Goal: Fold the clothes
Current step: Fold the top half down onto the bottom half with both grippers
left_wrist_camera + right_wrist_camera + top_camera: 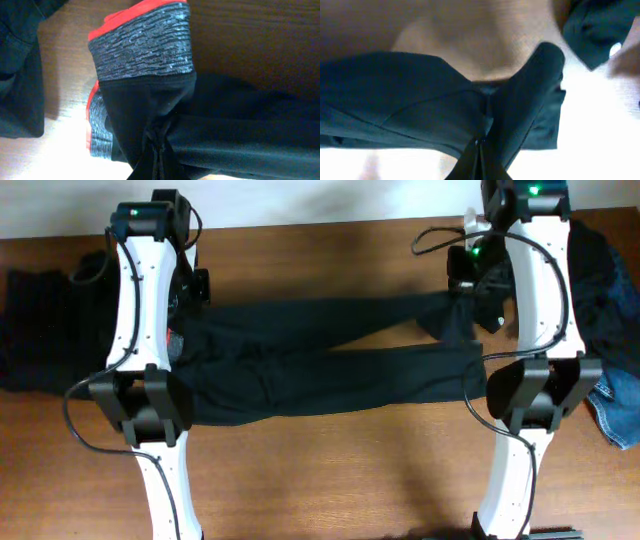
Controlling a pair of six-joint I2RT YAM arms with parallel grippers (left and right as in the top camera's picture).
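1. Stretching from one side of the table (pixel 330 480) to the other, the black trousers (pixel 330 365) are partly lifted, with their long axis running between the two arms. The two legs are slightly splayed.
2. The left gripper (pixel 158 162) sits at the waist end, and I judge it clamped on the cloth, because the fabric gathers into a tight pinch at the bottom of the left wrist view. A red-and-grey band (pixel 142 45) lies just beyond that pinch. I cannot tell whether it is the trousers' own waistband or a separate piece.
3. The right gripper (pixel 480 152) sits at the opposite end, on the farther leg near its cuff. It also looks closed on the fabric, which is drawn to a point there.
4. Each arm is nearest its own end, so a lengthwise fold would probably carry the farther leg across onto the nearer one. The nearer leg's cuff lies unheld.
5. No container is in view. The other clothes lie loose:
   - a dark heap (pixel 40 320) at the left edge;
   - a dark pile (pixel 600 280) on the right;
   - blue denim jeans (pixel 622 415) beside that pile.
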